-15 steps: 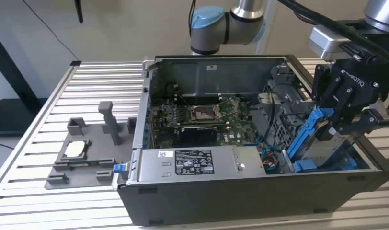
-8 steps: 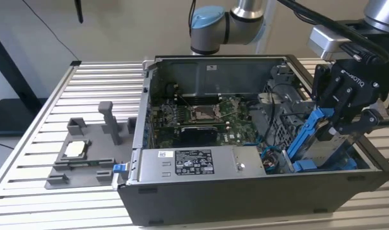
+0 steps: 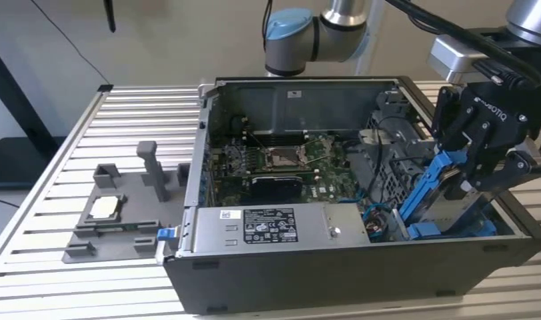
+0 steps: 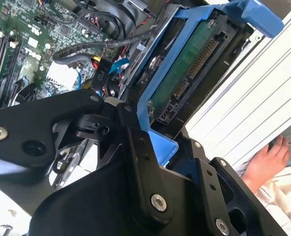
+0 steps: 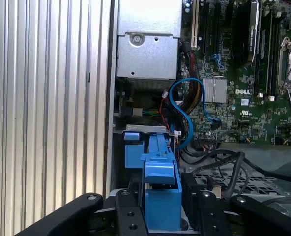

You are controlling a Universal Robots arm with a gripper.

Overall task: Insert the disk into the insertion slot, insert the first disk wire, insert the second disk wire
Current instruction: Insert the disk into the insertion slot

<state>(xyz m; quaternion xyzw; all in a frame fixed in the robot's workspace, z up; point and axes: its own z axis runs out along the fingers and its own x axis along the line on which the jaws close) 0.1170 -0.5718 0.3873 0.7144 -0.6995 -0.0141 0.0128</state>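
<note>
At the exterior view's right end of the computer case [image 3: 342,273]: gripper [image 3: 477,175], fingers clamped on the disk [image 3: 428,193]; disk tilted, lower end inside the case, beside the perforated drive cage [image 5: 215,178].

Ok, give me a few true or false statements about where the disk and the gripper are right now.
1. The gripper is shut on the disk, at its blue carrier. True.
2. The disk lies flat outside the case. False: it is held tilted, its lower end inside the case.
3. The case stands open, motherboard showing. True.
4. The grey fixture sits on the exterior view's right of the case. False: it sits on the left.
5. A person's hand shows in the second wrist view. True.
</note>
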